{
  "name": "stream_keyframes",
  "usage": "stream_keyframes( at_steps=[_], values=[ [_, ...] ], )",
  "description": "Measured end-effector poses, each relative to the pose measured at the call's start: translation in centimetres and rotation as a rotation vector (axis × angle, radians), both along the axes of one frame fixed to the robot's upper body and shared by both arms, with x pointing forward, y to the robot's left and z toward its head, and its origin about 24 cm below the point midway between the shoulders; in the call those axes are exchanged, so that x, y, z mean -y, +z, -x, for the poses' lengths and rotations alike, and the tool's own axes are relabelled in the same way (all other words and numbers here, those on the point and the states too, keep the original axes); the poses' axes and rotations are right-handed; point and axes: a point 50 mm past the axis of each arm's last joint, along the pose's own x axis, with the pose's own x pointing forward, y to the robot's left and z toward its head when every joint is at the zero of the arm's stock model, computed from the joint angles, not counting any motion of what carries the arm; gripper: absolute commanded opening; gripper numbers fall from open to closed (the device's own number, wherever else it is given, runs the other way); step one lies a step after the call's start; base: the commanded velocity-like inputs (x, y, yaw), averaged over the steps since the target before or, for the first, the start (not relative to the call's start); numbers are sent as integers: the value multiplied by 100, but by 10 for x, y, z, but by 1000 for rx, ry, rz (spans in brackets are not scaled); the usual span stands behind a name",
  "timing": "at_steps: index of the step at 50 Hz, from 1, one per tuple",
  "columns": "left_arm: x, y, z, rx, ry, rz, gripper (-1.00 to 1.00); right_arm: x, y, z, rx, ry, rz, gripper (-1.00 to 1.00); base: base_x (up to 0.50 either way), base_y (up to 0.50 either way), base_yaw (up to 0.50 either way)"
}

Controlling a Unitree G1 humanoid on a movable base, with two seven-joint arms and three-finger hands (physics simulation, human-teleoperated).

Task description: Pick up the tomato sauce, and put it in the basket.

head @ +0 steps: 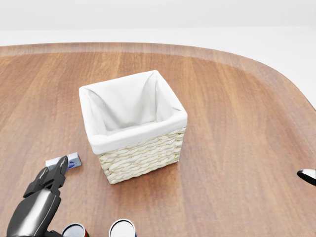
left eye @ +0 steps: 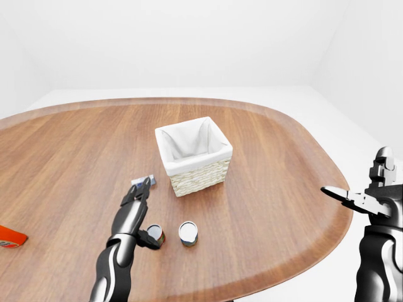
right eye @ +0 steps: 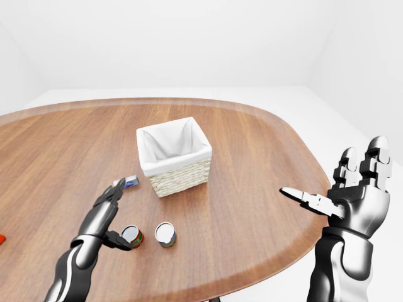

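Observation:
The tomato sauce can (left eye: 154,236), red-labelled with a silver top, stands on the wooden table (left eye: 271,163) at the lower left of the left-eye view. My left hand (left eye: 142,212) is open just left of it, fingers stretched toward the basket and thumb close against the can's side. The wicker basket (left eye: 193,154) with a white lining stands up and to the right of the can, and nothing shows inside it. My right hand (right eye: 334,189) is open and empty, raised beyond the table's right edge.
A second can (left eye: 188,233) with a pale label stands just right of the tomato sauce. A small blue-and-white box (head: 63,162) lies under my left fingertips, left of the basket. An orange-red pack (left eye: 9,237) lies at the far left edge.

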Motion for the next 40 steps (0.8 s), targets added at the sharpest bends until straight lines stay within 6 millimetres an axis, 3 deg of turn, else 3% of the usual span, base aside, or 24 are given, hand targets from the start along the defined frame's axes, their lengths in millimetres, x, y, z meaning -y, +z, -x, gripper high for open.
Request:
stream_keyframes(
  at_steps=[17,40],
  values=[
    [0,-28,9,-127,-36,-76,100,0,-1,-1,-6,0,-3,100,0,0,0],
    [2,-49,5,-165,-40,-119,100,0,0,0,1,0,0,100,0,0,0]
  ],
)
